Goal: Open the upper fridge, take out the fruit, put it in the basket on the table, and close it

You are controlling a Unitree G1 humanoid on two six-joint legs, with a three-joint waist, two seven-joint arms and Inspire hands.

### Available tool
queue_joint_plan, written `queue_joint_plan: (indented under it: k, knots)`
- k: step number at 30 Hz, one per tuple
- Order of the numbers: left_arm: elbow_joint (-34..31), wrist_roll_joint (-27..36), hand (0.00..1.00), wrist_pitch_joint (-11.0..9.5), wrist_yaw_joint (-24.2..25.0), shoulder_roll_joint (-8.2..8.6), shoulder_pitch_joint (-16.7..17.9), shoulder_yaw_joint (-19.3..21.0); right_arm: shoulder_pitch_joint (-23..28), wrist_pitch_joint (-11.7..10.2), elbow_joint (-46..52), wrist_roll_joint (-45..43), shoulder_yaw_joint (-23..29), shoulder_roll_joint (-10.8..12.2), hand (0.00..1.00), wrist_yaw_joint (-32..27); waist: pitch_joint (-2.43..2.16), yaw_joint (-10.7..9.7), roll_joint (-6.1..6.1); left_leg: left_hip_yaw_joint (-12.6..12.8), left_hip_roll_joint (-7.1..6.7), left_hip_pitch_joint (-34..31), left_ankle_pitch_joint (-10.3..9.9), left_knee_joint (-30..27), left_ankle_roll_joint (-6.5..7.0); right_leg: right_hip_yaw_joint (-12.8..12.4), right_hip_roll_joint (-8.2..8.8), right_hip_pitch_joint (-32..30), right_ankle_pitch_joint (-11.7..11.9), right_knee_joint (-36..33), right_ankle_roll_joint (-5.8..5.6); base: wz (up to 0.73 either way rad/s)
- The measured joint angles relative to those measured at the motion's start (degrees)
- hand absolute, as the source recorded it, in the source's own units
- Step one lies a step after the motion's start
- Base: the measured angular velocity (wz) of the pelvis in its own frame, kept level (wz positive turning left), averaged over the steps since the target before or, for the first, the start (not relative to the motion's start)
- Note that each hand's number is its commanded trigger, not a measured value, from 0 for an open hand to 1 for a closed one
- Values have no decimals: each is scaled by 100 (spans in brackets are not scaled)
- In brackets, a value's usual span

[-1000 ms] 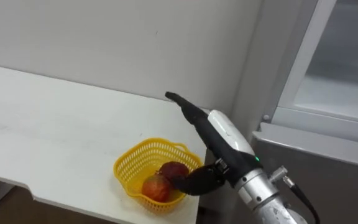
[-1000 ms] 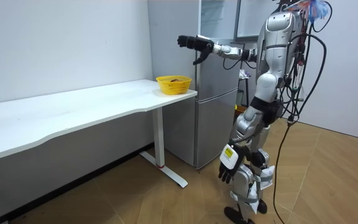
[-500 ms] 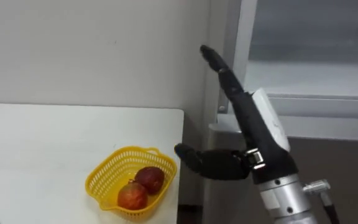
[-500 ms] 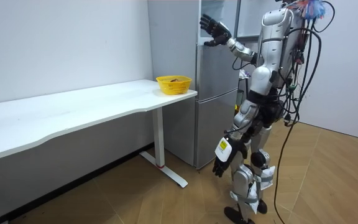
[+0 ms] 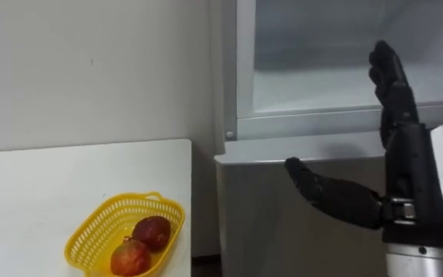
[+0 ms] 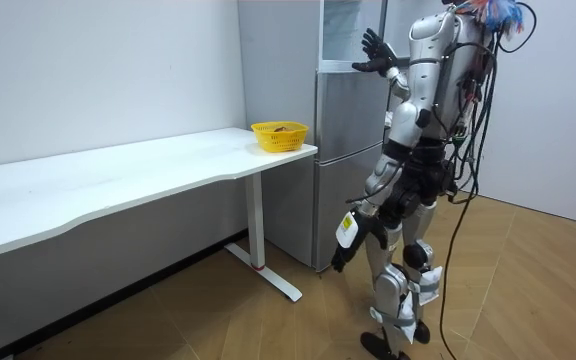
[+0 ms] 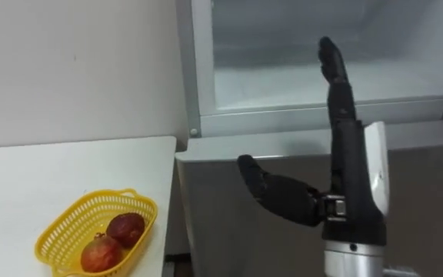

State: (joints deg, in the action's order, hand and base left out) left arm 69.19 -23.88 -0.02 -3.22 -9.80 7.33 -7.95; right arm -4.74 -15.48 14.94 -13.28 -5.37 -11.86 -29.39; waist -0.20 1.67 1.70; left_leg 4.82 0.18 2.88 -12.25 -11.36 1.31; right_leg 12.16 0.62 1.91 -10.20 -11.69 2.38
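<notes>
Left eye view: right of frame, the right hand [image 5: 406, 173] is empty, nothing carried. Lower left, two red fruits [image 5: 152, 231] lie in the yellow basket [image 5: 98, 223] on the white table [image 5: 44, 177]. They're presumably what the fridge gave up, so I'd call that part done. Further back, top of frame, the upper fridge compartment [image 5: 321, 85] stands open, its shelf bare as far as I can see, so shutting it may be what remains. The pose: forearm upright, fingers straight and together pointing up, thumb jutting toward frame left, in front of the opening. Room view, lower centre, the left hand [image 6: 340, 262] hangs by the thigh.
</notes>
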Motion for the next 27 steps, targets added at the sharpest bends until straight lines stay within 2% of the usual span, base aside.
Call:
queue_joint_plan:
  k: [3, 5, 8, 15, 21, 27]
  knots:
    - [0, 83, 0, -1, -16, 0, 7, -14, 323, 3, -12, 70, 118, 0, 0, -229, -11, -72, -63, 55, 2, 28, 0, -5, 0, -61, -9, 2, 0, 9, 0, -10]
    - [0, 87, 0, 1, -73, 0, -3, -18, 543, 8, -11, 182, 121, 0, 0, -301, 14, -155, -109, 96, 0, 32, 0, -3, 0, -104, -11, -6, -1, 13, -3, -8]
    - [14, 87, 0, 0, -180, 2, 5, -23, 799, 9, -8, 306, 183, -1, 0, -309, 16, -215, -135, 132, 0, 42, -1, 10, 0, -145, -13, -18, -4, 15, -8, -8]
    - [22, 188, 0, -2, -416, 1, 44, -24, 918, 7, -11, 399, 213, -1, 0, -367, 11, -300, -120, 214, 15, 107, -1, 43, -1, -282, -62, -5, -3, 12, -8, -6]
    - [18, 334, 0, 7, -526, 12, 124, -148, 1151, 8, -140, 568, 224, 0, 0, -393, 5, -365, -48, 266, 19, 180, -1, 62, -1, -342, -63, 42, -4, 13, -8, -5]
    - [-21, 634, 0, 9, -528, 11, 213, -181, 1560, 51, -503, 709, 221, 30, 0, -394, 9, -434, -59, 297, 23, 185, -2, 64, -1, -364, -67, 10, -6, 11, -10, -1]
